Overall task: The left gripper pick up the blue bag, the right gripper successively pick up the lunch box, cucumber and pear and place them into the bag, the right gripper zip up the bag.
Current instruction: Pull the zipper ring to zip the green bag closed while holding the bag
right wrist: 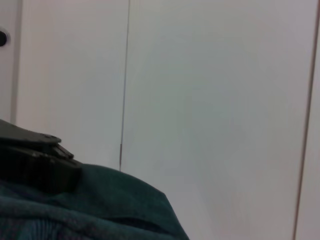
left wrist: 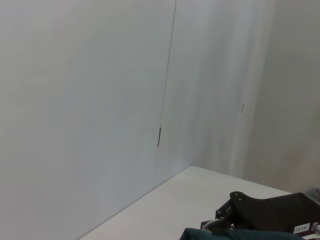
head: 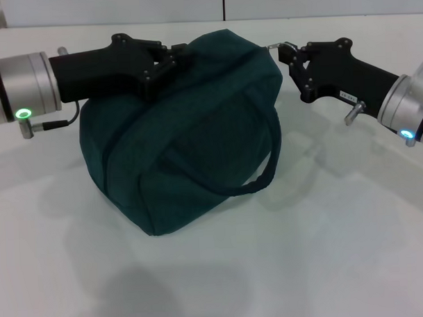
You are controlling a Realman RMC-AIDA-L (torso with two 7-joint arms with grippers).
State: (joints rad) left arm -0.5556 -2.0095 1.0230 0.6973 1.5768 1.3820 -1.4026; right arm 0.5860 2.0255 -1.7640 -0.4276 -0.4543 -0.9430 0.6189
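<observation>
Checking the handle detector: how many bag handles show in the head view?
1. A loop handle hangs down the near side of the blue bag. A second may be hidden on top, where the left gripper holds the fabric.

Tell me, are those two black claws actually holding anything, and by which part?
Both hold the blue bag. The left pincer pinches fabric at its top left end; the right pincer grips the metal zipper pull at its top right end.

White label (head: 347,95) on right tool: illegible.
</observation>
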